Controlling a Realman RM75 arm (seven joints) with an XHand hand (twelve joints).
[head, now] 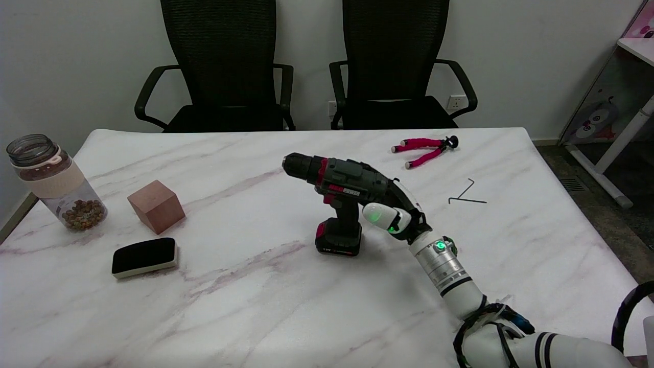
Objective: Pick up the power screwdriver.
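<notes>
The power screwdriver point(340, 191) carries a small light label strip on its dark body, but the print is too small to read. Its red-and-black battery base point(338, 237) bears faint light marks near the bottom, also illegible. Nothing else here shows lettering.

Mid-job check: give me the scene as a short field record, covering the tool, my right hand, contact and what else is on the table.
tool: power screwdriver, upright on its battery base on the table, chuck pointing left
right hand: right hand at the tool's rear, behind the handle
contact: hand open and still closing in on the tool, not yet gripping it
lifted: no, base on the table
left side: jar, wooden block, eraser
far right: pink tripod, hex key
</notes>
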